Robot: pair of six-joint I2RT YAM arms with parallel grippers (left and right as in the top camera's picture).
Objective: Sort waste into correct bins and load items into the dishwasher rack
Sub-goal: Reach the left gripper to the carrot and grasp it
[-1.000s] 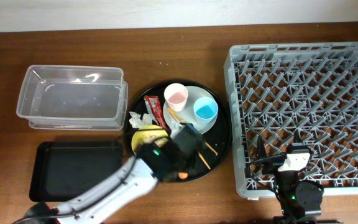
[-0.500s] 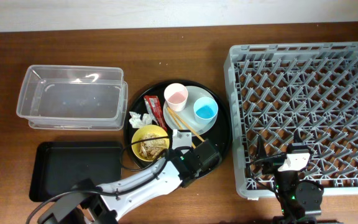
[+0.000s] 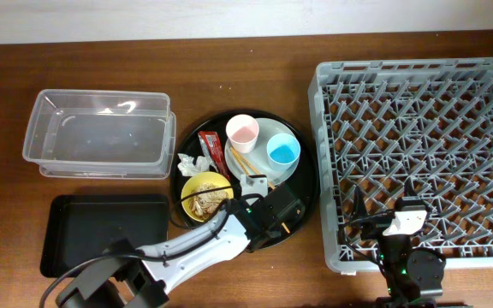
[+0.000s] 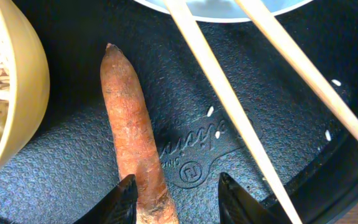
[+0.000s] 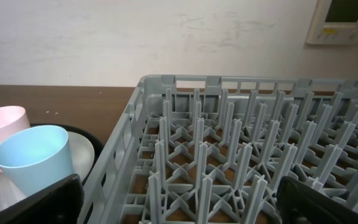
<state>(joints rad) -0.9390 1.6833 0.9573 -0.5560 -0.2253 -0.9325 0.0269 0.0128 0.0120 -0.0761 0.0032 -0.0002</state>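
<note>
In the left wrist view an orange carrot [image 4: 129, 137] lies on the round black tray [image 4: 73, 168], between the yellow bowl [image 4: 11, 93] of scraps and two wooden chopsticks [image 4: 229, 106]. My left gripper [image 4: 179, 202] is open low over the tray, and the carrot's thick end lies against the inside of its left finger. Overhead, the left gripper [image 3: 276, 210] hides the carrot. The plate [image 3: 268, 141] carries a pink cup [image 3: 242, 131] and a blue cup [image 3: 283, 151]. My right gripper [image 5: 179, 199] is open and empty over the rack [image 3: 418, 154].
A red wrapper [image 3: 213, 150] and a white tissue [image 3: 193, 162] lie on the round tray's left side [image 3: 306, 184]. The clear tub [image 3: 101, 133] stands at the far left, with the flat black tray [image 3: 101, 233] in front of it. Rice grains dot the round tray.
My left arm has swung right off the yellow bowl, which now shows, and the gripper has settled over the round tray's front right. The right arm has not moved.
</note>
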